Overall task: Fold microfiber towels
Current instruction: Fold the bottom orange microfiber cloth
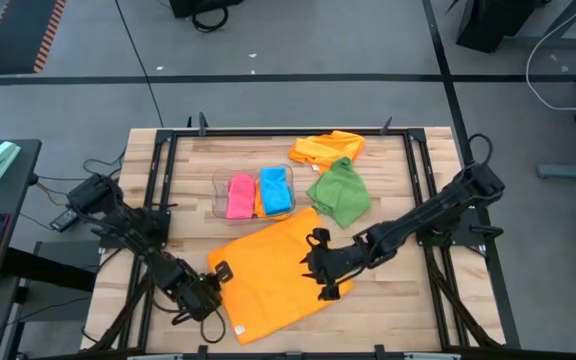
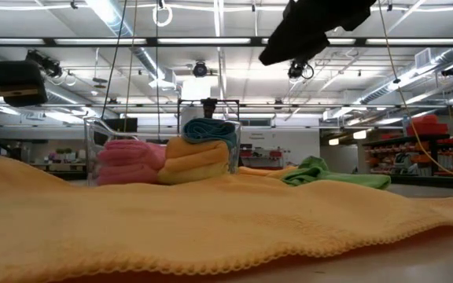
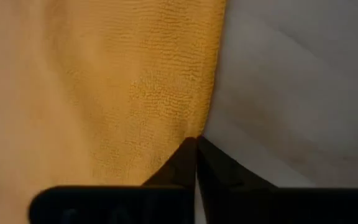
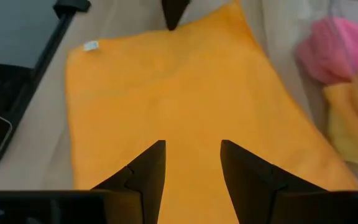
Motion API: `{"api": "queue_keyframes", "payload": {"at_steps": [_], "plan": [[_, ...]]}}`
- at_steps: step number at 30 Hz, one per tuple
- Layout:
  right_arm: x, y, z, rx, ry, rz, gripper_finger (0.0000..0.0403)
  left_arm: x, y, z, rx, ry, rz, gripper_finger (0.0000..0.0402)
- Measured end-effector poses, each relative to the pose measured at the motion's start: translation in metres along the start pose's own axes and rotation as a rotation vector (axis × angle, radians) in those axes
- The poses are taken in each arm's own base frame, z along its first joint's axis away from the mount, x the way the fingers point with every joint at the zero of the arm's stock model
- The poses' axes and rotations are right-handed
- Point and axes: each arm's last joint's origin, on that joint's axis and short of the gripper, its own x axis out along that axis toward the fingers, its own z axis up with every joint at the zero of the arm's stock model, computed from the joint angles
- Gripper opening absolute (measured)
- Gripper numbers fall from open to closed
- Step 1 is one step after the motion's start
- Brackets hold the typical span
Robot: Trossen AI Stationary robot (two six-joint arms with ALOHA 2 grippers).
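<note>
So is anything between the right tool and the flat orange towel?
Nothing visible. The right tool hangs open directly over the flat orange towel; the left tool is shut at its edge.

Orange towel (image 1: 273, 270) flat, spread, front-centre.

Wood table (image 1: 388, 300), black frame rails along its edges; big orange towel (image 1: 268, 275) spread flat at 6 o'clock, white tag near its front corner; clear bin (image 1: 218, 195) at centre, holding folded towels; green towel (image 1: 340, 193) bunched at 2 o'clock, just beside the bin; second orange towel (image 1: 326, 147) crumpled at 1 o'clock, touching the green one.
</note>
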Motion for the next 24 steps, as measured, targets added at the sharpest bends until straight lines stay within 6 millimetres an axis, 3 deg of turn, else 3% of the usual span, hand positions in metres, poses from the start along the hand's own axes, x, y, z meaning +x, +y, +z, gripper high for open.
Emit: {"api": "queue_keyframes", "payload": {"at_steps": [7,10,18,24], "plan": [[0.025,0.019,-0.007,-0.006,-0.038,0.072,0.0162,-0.002,0.008,0.003,-0.157,0.005,0.042,0.0006],[0.031,0.023,-0.01,-0.002,-0.042,0.096,0.0162,-0.011,0.015,0.014,-0.176,-0.029,0.056,0.0005],[0.03,0.028,-0.005,0.023,-0.093,0.124,0.0162,-0.035,0.034,0.037,-0.203,-0.079,0.012,0.0003],[0.028,0.035,-0.005,0.025,-0.114,0.143,0.0162,-0.035,0.056,0.038,-0.261,-0.092,0.099,0.0002]]}}
